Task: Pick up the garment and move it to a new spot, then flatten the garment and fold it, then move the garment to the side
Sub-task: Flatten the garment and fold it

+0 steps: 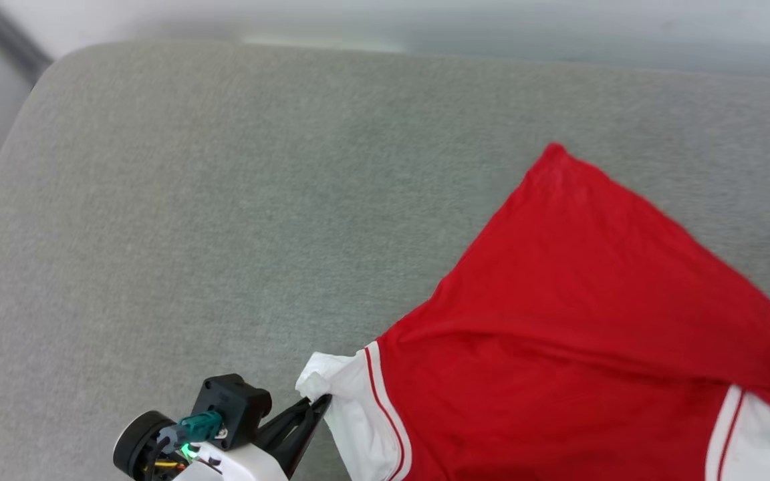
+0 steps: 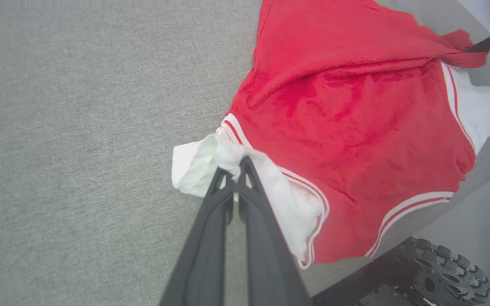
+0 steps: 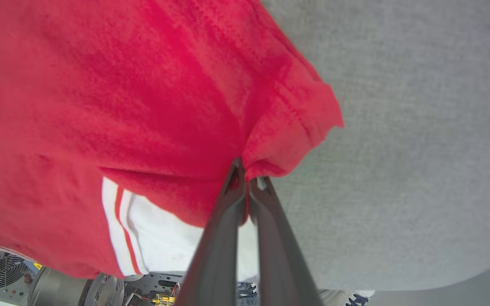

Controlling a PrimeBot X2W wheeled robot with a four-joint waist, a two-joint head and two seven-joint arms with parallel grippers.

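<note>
Tightly pinching white sleeve (image 2: 192, 163) of the red jersey (image 1: 559, 300) with left gripper (image 2: 237, 166), bunched red edge with right gripper (image 3: 247, 172).

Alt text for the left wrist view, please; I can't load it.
The jaws of the left gripper are shut on a white sleeve of the red sports-jersey shirt with striped trim, which lies spread over a grey fabric cushion.

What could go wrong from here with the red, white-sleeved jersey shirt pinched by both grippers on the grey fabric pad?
1. The left gripper pinches just a small bunch of white sleeve at its fingertips; a pull may slip it free.
2. The red jersey shirt has its striped hem at the edge of the grey fabric pad, above a black knobbly wheel; it might snag.
</note>
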